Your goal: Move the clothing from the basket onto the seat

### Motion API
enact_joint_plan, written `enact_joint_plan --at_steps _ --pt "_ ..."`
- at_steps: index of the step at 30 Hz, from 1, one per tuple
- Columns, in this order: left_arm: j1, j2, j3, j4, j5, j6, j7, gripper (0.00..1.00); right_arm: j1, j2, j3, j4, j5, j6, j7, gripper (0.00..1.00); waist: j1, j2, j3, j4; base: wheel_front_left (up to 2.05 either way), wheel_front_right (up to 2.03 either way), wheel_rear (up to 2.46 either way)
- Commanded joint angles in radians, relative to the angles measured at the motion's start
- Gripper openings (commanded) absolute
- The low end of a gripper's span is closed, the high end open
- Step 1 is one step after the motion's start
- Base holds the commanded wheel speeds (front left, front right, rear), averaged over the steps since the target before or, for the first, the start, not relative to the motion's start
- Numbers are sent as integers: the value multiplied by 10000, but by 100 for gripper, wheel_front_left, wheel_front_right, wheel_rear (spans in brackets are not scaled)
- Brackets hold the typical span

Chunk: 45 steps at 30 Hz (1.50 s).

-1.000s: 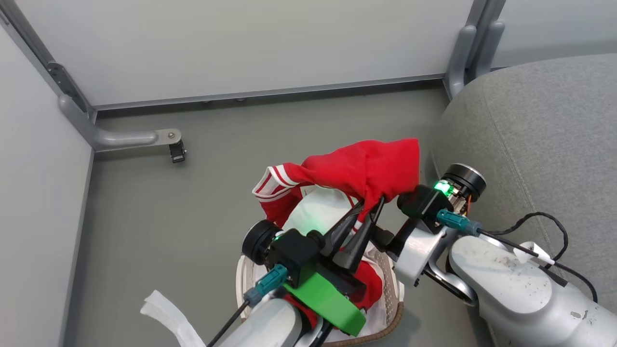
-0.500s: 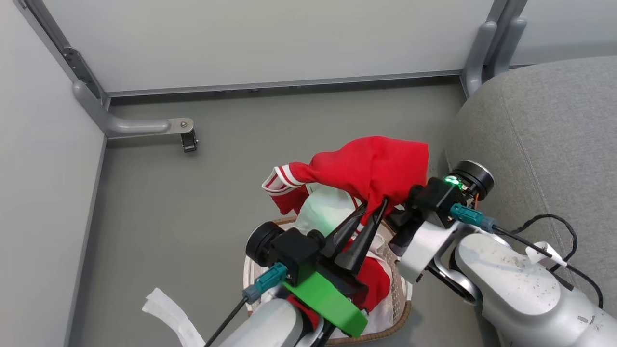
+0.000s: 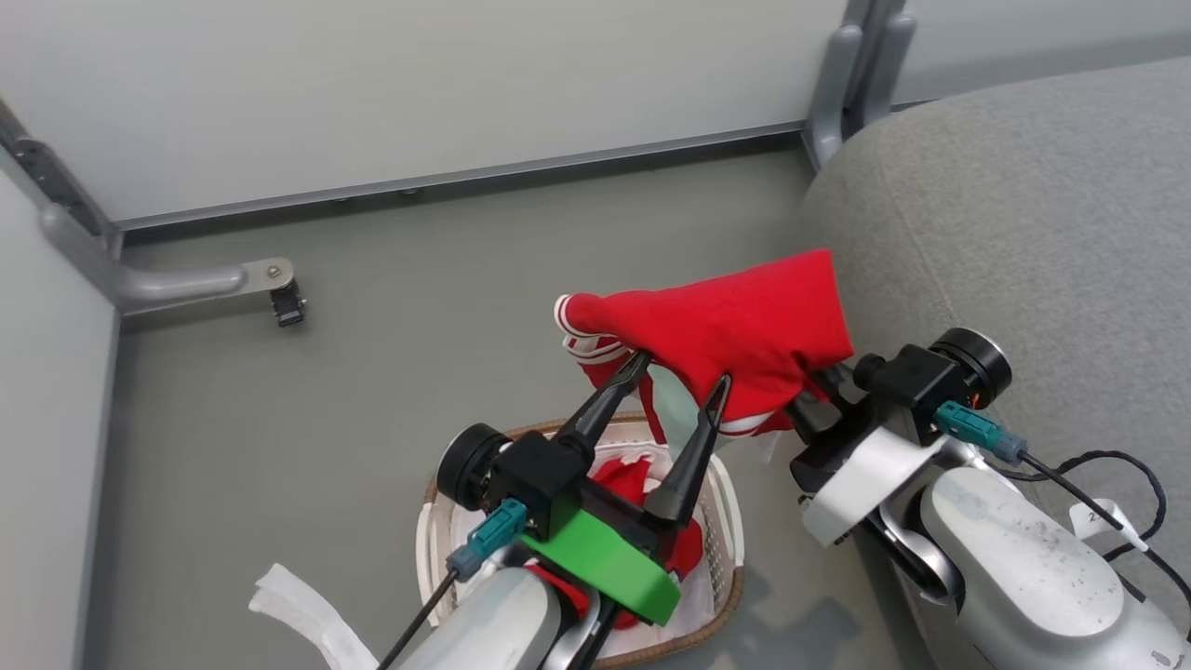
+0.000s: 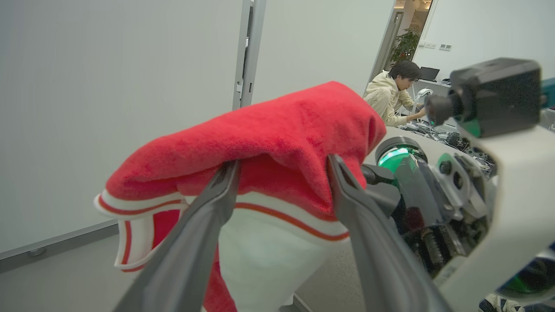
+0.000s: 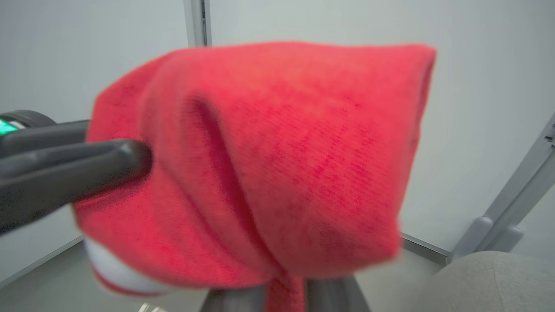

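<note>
The right hand (image 5: 284, 295) pinches the clothing (image 3: 735, 321); the left hand (image 3: 681, 368) is spread, released. Carry it high to the seat (image 3: 1023, 214) at right, tail clear of the basket (image 3: 725, 530).

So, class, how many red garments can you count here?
2: one red garment held up in the air; a second garment still in the basket, partly behind the left arm. More may be hidden.

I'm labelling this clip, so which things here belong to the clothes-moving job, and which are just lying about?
Job: lifted red garment, pinched by the right gripper; more red clothing in the basket; grey seat.
Lying about: white strip on the floor; grey metal bracket; person in the background.
</note>
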Motion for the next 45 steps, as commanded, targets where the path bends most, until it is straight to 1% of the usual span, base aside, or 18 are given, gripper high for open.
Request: enact_joint_plan --at_steps 1,8,15,18,22,25,29,31,36,41,45 --pt "81 42 120 50 128 39 8 100 200 -27 -121 -64 -27 -13 -20 0 0 0 90 -878 0 0 0" --pt "-111 46 441 343 458 -119 8 100 769 -125 -1063 -262 46 -13 -21 0 0 0 399 -2567 0 0 0" --pt "-247 46 673 524 719 -212 8 100 1135 -62 -1942 -362 275 -13 -21 0 0 0 783 -4049 0 0 0" --pt "-290 49 694 600 733 -251 6 100 1151 -169 -2095 -347 186 -13 -21 0 0 0 987 -4469 0 0 0" --pt "-452 53 619 761 833 -279 8 100 835 -205 -2710 -94 262 -12 -21 0 0 0 1314 -4715 0 0 0" --pt "-557 59 572 979 965 -254 8 100 199 -468 -2903 147 101 -13 -21 0 0 0 1707 -4717 0 0 0" --pt "-869 56 492 1257 1170 -279 8 100 -992 -968 -3204 737 -71 -14 -20 0 0 0 2388 -4404 0 0 0" --pt "-1023 57 448 1362 1282 -236 6 100 -1700 -1230 -3415 1144 -163 -14 -21 0 0 0 2786 -4167 0 0 0" --pt "-1455 54 233 1509 1426 -159 8 100 -3217 -1776 -3988 2617 -366 -14 -20 0 0 0 3690 -3417 0 0 0" --pt "-1764 51 73 1361 1487 11 6 100 -4394 -2329 -4399 3889 -665 -14 -21 0 0 0 4408 -2660 0 0 0" --pt "-1883 45 -46 1234 1502 163 6 100 -5035 -2595 -4819 4578 -846 -14 -20 0 0 0 4823 -2220 0 0 0"
